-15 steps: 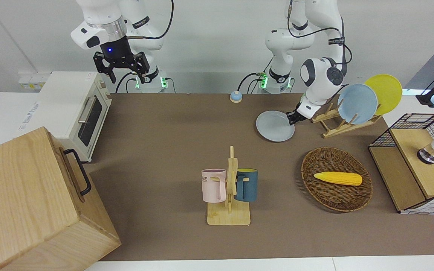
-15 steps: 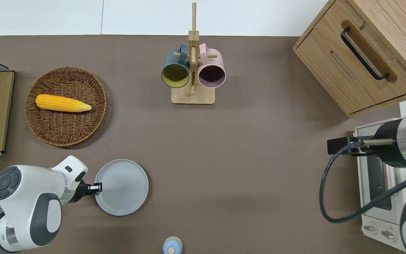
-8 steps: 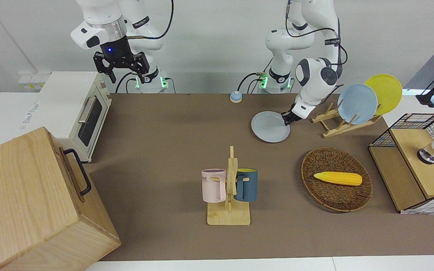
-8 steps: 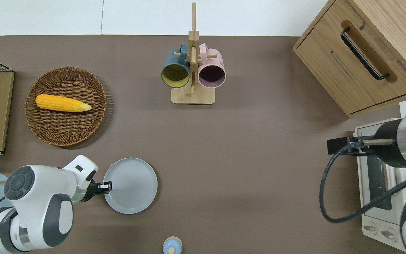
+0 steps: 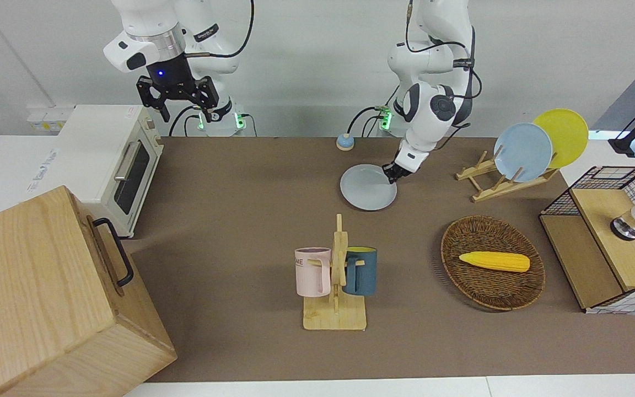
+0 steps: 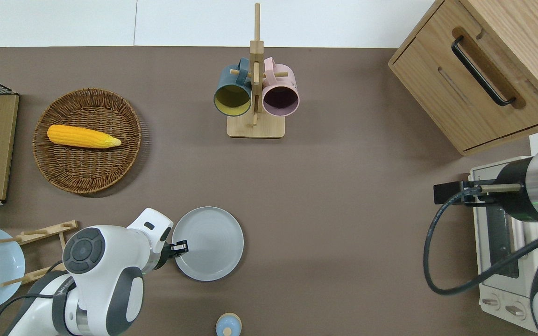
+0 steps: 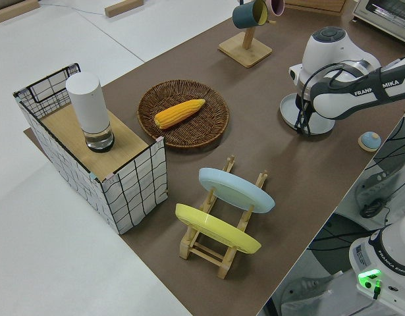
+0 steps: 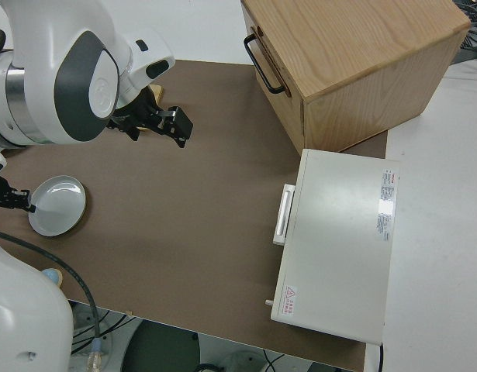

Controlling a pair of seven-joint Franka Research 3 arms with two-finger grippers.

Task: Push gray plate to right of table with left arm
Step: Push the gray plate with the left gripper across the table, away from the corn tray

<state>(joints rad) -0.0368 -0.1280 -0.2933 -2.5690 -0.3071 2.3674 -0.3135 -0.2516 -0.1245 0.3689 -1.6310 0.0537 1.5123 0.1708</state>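
Note:
The gray plate [image 5: 368, 187] [image 6: 208, 243] lies flat on the brown table [image 5: 240, 182] [image 6: 334, 210], a little nearer to the robots than the middle. My left gripper [image 5: 391, 173] [image 6: 181, 246] is low at the table, shut, with its tip against the plate's rim on the side toward the left arm's end. In the left side view the arm hides part of the plate [image 7: 289, 110]. The right side view shows the plate [image 8: 58, 205] with the left gripper [image 8: 13, 198] at its edge. My right arm is parked with its gripper [image 5: 177, 102] open.
A mug rack [image 5: 335, 275] [image 6: 256, 93] stands farther from the robots than the plate. A wicker basket [image 5: 477, 292] [image 6: 87, 172] with corn, a plate rack [image 5: 521, 151] and a wire box sit toward the left arm's end. A toaster oven [image 5: 113, 160] and wooden cabinet [image 5: 47, 298] fill the right arm's end. A small bell [image 6: 228, 324] sits near the robots.
The left gripper has slid the gray plate along the table toward the right arm's end, away from the plate rack. The right arm has not moved.

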